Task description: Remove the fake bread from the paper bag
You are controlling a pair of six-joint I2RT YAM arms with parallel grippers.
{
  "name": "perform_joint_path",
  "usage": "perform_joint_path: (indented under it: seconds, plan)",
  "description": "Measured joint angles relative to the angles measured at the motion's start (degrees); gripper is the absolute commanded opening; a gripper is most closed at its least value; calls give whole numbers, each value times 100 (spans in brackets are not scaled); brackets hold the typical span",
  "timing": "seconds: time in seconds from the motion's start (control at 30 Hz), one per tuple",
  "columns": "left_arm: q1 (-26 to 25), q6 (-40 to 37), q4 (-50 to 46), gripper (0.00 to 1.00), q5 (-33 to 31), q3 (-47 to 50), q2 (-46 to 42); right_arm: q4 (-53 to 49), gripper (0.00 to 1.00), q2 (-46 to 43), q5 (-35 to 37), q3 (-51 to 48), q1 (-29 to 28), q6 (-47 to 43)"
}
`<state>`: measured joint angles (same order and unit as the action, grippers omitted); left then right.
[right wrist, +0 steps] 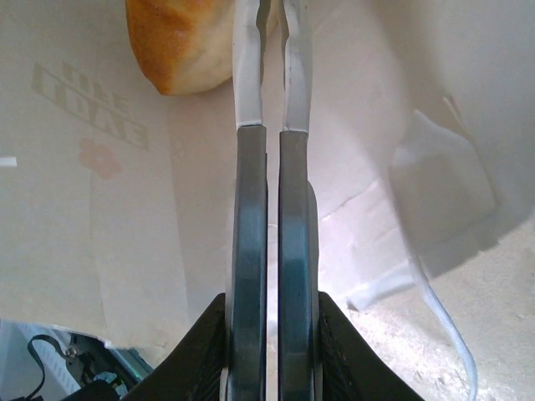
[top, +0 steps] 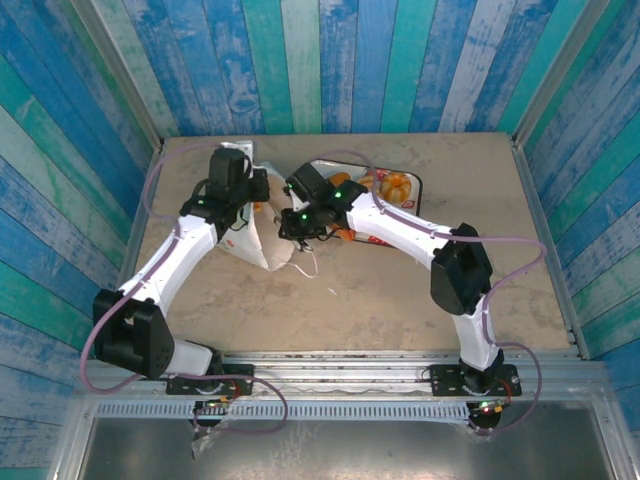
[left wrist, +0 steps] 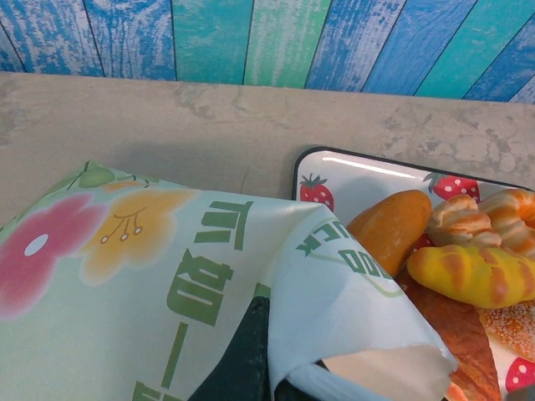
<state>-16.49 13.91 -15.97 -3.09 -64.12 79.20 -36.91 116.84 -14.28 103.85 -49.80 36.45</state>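
Note:
The white paper bag (top: 256, 240) lies on its side on the table, mouth toward the tray. My left gripper (top: 256, 190) is shut on its upper edge; in the left wrist view the printed paper bag (left wrist: 167, 276) folds over my dark finger (left wrist: 241, 359). My right gripper (top: 293, 222) is inside the bag mouth. In the right wrist view its fingers (right wrist: 248, 251) are closed on one golden fake bread roll (right wrist: 180, 42) deep in the bag. Several fake bread pieces (left wrist: 468, 271) lie on the tray.
The white strawberry-patterned tray (top: 420, 185) (left wrist: 368, 171) stands just right of the bag at the back of the table. A thin white cord handle (right wrist: 443, 326) (top: 305, 265) trails out of the bag mouth onto the tabletop. Blue plank walls enclose the table.

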Motion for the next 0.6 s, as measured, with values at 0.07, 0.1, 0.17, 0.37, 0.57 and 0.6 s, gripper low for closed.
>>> perform_joint_path:
  seconds: [0.07,0.1,0.17,0.37,0.57,0.6]
  plan:
    - [0,11,-9,2,-52,0,0,-20,1,-103,17,-127,0,-33]
    - [-2,24,-17,2,-83,0,0,-37,1,-155,17,-184,0,-52]
    - [0,52,-42,3,-155,0,0,-74,1,-260,31,-284,0,-107]
    - [0,151,-140,3,-267,-111,2,-199,1,-625,35,-518,0,-273]
    - [0,225,-162,3,-247,-262,9,-402,1,-807,35,-632,-2,-420]
    - [0,238,-166,3,-236,-262,9,-428,0,-807,35,-634,-4,-437]
